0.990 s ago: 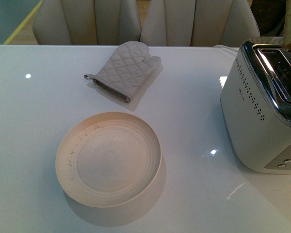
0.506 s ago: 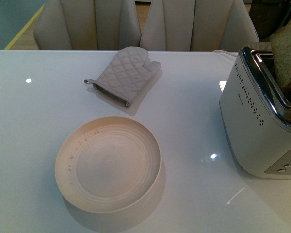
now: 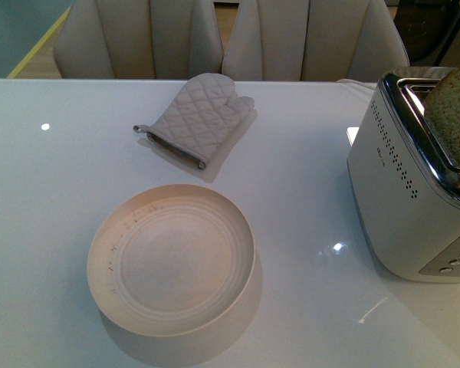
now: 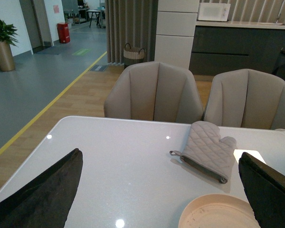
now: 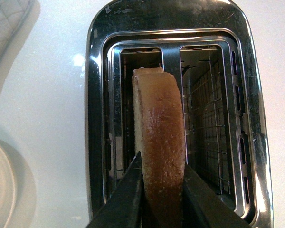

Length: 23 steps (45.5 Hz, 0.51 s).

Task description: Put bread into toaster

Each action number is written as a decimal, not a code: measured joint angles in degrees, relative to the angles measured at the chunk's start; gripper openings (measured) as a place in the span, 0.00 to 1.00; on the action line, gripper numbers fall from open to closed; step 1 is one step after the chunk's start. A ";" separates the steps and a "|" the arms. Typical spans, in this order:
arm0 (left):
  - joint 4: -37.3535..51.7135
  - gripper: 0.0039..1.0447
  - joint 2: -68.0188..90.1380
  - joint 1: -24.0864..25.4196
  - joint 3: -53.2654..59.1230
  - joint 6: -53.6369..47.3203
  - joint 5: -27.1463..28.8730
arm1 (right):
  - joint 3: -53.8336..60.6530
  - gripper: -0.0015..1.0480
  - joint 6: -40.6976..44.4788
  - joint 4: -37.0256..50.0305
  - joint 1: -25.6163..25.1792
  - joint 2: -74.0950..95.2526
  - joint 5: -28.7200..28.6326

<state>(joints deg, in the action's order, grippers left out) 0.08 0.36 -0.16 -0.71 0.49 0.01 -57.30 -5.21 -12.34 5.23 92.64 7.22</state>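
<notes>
Holds left gripper (image 4: 160, 156) spread wide and empty, clear of the work. Shows plate (image 3: 100, 238) at 7 o'clock. Clamps right gripper (image 5: 161, 164) on bread (image 5: 159, 128), edge-on over 1 slot of toaster (image 3: 391, 192) at 3 o'clock, lined up for lowering.

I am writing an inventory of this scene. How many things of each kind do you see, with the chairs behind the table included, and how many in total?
Oven mitt: 1
Plate: 1
Toaster: 1
Bread slice: 1
Chairs: 2
Total: 6
</notes>
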 joint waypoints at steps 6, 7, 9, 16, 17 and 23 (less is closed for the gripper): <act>0.00 0.94 0.00 0.00 0.00 0.00 0.00 | 3.61 0.42 0.28 6.36 -0.17 -3.28 3.02; 0.00 0.94 0.00 0.00 0.00 0.00 0.00 | 4.57 0.47 0.31 7.74 -0.37 -4.98 3.56; 0.00 0.94 0.00 0.00 0.00 0.00 0.00 | 6.05 0.56 0.42 9.60 -0.74 -8.41 3.89; 0.00 0.94 0.00 0.00 0.00 0.00 0.00 | 12.76 0.87 0.74 13.86 -2.29 -25.90 5.70; 0.00 0.94 0.00 0.00 0.00 0.00 -0.02 | 12.92 0.90 0.74 13.94 -2.38 -27.04 5.73; 0.00 0.94 0.00 0.00 0.00 0.00 -0.04 | 17.75 0.82 2.54 26.10 -4.24 -29.73 -2.10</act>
<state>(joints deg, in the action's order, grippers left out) 0.08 0.36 -0.16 -0.71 0.49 -0.03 -39.55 -2.68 13.76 0.99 62.92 5.13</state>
